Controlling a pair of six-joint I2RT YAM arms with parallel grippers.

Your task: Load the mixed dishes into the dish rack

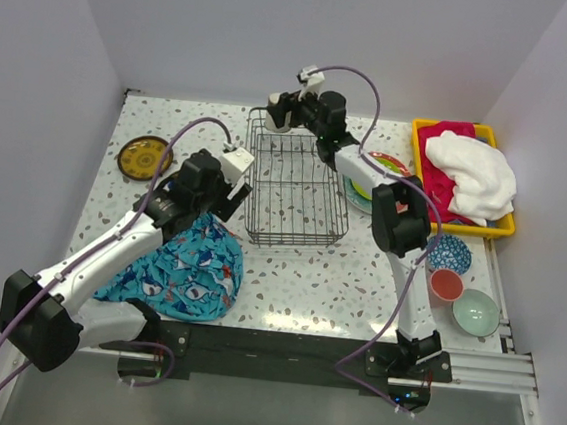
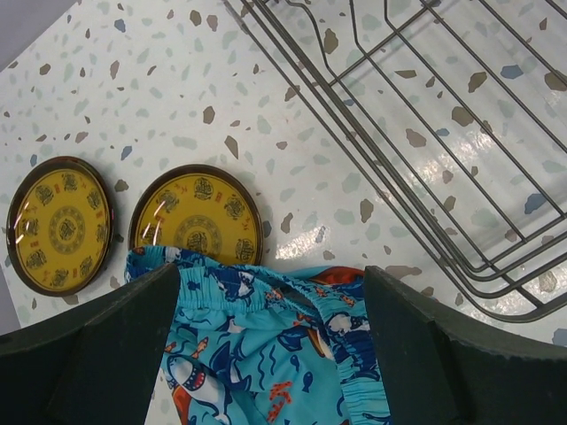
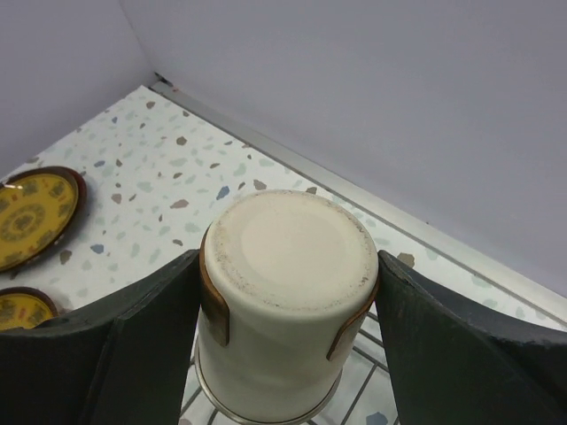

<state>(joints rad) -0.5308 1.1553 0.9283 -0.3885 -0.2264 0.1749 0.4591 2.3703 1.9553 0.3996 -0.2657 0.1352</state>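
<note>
The dish rack (image 1: 297,179) stands mid-table, its wire side also in the left wrist view (image 2: 425,133). My right gripper (image 1: 285,112) is at its far left corner, shut on an upside-down cream cup (image 3: 283,292), with both fingers (image 3: 133,345) pressed to its sides. My left gripper (image 2: 270,292) is open over the blue patterned cloth (image 2: 266,354), left of the rack. Two yellow plates (image 2: 59,223) (image 2: 197,212) lie beyond the cloth. Right of the rack lies a lime-green, teal (image 1: 357,192) and red plate (image 1: 391,165). A blue patterned bowl (image 1: 449,254), pink cup (image 1: 446,283) and mint bowl (image 1: 476,312) sit at near right.
A yellow plastic tray (image 1: 427,126) with white and pink cloths stands at the far right. White walls close in the table at the back and on both sides. The blue cloth (image 1: 183,263) is heaped on the near left.
</note>
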